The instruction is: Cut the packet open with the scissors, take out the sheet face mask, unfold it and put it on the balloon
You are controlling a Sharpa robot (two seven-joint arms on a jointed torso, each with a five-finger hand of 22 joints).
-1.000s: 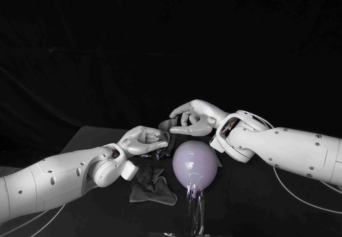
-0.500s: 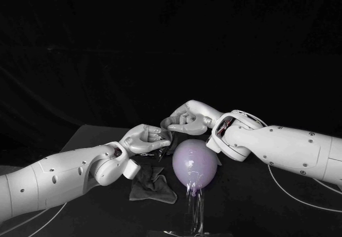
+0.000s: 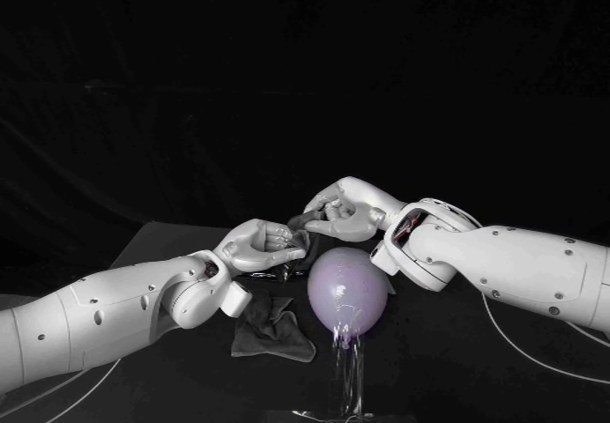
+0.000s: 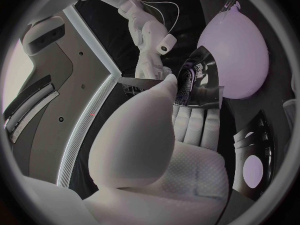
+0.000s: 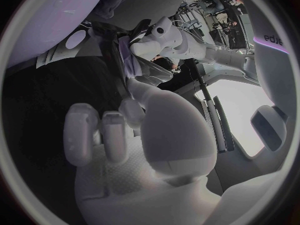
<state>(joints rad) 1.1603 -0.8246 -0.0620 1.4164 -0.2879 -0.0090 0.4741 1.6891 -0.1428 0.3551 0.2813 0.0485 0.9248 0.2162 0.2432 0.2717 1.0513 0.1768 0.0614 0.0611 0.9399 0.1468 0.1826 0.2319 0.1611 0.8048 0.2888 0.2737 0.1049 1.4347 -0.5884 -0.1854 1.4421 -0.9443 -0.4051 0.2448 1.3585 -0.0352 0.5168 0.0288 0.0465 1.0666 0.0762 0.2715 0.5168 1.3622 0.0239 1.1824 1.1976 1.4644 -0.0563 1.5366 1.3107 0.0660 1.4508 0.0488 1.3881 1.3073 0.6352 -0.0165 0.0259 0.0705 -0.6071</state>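
Observation:
A dark packet (image 3: 300,227) hangs in the air between my two hands, just above and behind the lilac balloon (image 3: 348,291). My left hand (image 3: 261,246) grips the packet's lower part from the left; the left wrist view shows the packet (image 4: 197,85) pressed between the thumb and fingers, with the balloon (image 4: 234,55) right behind it. From the right, my right hand (image 3: 341,212) pinches the packet's upper edge with its fingers curled in. In the right wrist view the fingers (image 5: 103,135) are closed near a dark strip (image 5: 116,60).
The balloon stands on a clear stem (image 3: 350,374) near the table's front. A dark crumpled cloth (image 3: 273,330) lies on the table left of the stem. Something shiny, probably black plastic packaging, lies under my left hand.
My right hand has moved a little right and closed its fingers on the packet's top. The left hand has risen slightly with the packet.

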